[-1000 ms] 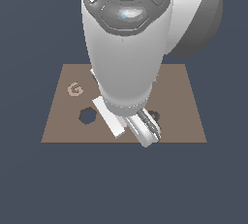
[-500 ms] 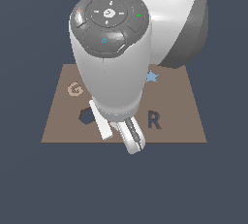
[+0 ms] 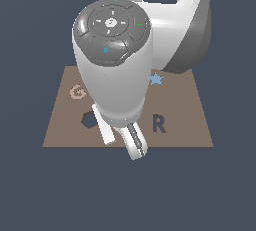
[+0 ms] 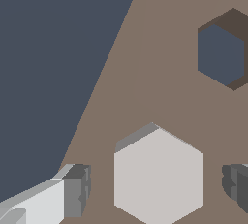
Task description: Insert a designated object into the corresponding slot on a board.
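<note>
Sitting between the hand's [image 4: 155,189] spread fingers [image 4: 75,189], not yet squeezed, is the pale hexagon [image 4: 159,174] on the board [image 4: 126,97]. Since a second ago the arm has stayed over it, so grabbing comes next. Farther off waits the hexagon hole [image 4: 220,53].

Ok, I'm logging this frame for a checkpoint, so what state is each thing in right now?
pale hexagonal piece: lying flat on the board, between the open fingers, not gripped.
hexagonal slot: empty.
gripper: open, one finger on each side of the piece, apart from it.
board: flat, its letter R cut-out unfilled.
</note>
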Tool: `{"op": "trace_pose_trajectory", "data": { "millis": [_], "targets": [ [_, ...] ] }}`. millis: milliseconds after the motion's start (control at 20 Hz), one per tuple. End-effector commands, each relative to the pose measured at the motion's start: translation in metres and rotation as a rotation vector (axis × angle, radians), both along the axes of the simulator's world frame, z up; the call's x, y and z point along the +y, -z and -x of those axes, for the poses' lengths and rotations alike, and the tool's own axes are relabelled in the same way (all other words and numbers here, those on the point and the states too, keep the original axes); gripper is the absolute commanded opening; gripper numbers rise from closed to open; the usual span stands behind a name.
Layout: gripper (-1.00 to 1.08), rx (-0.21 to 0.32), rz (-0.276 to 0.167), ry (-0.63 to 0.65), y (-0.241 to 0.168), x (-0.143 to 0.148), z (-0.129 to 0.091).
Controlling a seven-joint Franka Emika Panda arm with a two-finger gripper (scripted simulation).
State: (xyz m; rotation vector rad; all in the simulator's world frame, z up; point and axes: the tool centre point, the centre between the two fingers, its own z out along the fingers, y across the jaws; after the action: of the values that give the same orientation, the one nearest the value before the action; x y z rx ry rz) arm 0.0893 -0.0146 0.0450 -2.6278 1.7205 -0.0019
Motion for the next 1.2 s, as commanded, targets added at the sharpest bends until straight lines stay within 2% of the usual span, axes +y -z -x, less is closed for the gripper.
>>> {"op": "trace_pose_trajectory", "data": {
  "millis": [0, 200, 250, 1150],
  "targets": [
    [1.0, 0.001, 0.0, 0.002, 0.0086, -0.0002, 0.0006],
    [1.0, 0.001, 0.0, 0.003, 0.015, -0.0001, 0.0008],
    [-1.0, 0.001, 0.0, 0.003, 0.015, -0.0001, 0.0008],
    [-1.0, 0.002, 0.0, -0.003, 0.0119, -0.0006, 0.0012]
  ]
}}
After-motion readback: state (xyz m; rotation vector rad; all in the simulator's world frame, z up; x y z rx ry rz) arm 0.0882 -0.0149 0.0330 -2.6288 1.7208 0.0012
